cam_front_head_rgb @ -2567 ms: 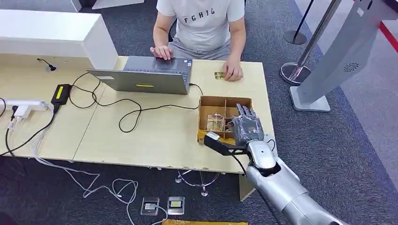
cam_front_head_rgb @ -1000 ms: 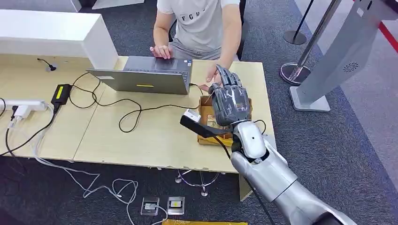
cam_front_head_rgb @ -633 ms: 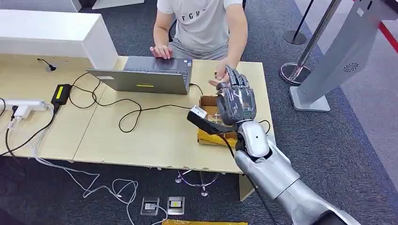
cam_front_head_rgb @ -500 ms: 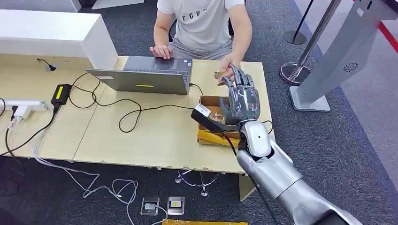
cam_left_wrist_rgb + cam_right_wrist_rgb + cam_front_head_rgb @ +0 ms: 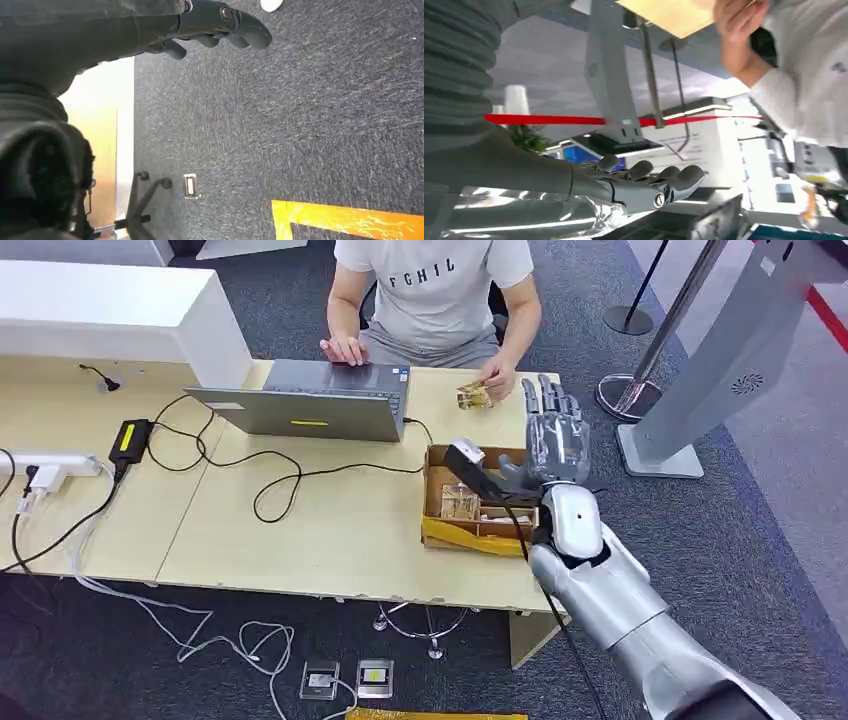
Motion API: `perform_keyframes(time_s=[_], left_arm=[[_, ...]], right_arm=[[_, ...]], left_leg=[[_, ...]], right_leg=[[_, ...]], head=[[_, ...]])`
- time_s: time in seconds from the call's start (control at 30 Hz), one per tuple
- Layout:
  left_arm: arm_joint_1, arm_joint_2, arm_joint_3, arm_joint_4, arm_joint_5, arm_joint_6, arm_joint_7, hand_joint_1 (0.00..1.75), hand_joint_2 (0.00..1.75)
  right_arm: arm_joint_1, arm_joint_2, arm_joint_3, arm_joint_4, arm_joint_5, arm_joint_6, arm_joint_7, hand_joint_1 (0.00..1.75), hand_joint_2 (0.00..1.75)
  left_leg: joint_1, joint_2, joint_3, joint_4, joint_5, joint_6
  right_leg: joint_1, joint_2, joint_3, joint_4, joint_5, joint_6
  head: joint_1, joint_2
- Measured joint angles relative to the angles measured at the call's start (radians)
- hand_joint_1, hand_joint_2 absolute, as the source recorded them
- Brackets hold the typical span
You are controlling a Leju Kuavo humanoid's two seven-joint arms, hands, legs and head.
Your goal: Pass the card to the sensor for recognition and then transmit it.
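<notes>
A person's hand holds a golden card just above the far edge of the wooden table. My right hand is raised to the right of that card, over the table's right end. Its fingers point up and apart, and its palm is empty. In the right wrist view the fingers stretch out with nothing in them, and the person's hand is beyond. A second card lies in the divided cardboard box below my hand. My left hand hangs over the carpet, fingers loose and empty.
A grey laptop sits before the seated person, with black cables trailing across the table. A power brick and a white strip lie at the left. A grey kiosk stand and barrier posts are on the carpet at right.
My right hand rose from the box toward the person, then swung right, away from the card. The person's hand lifted the card slightly and still holds it.
</notes>
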State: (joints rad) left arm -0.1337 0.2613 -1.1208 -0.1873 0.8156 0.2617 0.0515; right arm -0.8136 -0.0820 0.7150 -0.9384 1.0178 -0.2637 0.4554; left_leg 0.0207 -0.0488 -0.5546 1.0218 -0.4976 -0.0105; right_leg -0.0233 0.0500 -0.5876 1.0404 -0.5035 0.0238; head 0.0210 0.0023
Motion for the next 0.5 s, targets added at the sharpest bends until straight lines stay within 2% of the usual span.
perform_keyframes(time_s=[0.2,0.33,0.5], left_arm=[[0.002,0.000,0.001,0.000,0.026,0.013,0.000,0.00,0.00],[0.004,-0.003,0.004,0.000,0.049,0.025,0.003,0.00,0.00],[0.007,-0.009,0.006,0.000,0.068,0.027,0.024,0.00,0.00]], right_arm=[[-0.009,-0.094,-0.065,-0.008,0.047,0.070,0.068,0.00,1.75],[0.006,-0.175,-0.120,-0.016,0.038,0.102,0.105,0.00,1.75],[0.052,-0.271,-0.177,-0.023,0.011,0.239,0.216,0.00,1.75]], left_leg=[[0.000,0.000,0.000,0.000,0.000,0.000],[0.000,0.000,0.000,0.000,0.000,0.000],[0.000,0.000,0.000,0.000,0.000,0.000]], right_leg=[[0.000,0.000,0.000,0.000,0.000,0.000],[0.000,0.000,0.000,0.000,0.000,0.000],[0.000,0.000,0.000,-0.001,0.000,0.000]], head=[[0.000,0.000],[0.000,0.000],[0.000,0.000]])
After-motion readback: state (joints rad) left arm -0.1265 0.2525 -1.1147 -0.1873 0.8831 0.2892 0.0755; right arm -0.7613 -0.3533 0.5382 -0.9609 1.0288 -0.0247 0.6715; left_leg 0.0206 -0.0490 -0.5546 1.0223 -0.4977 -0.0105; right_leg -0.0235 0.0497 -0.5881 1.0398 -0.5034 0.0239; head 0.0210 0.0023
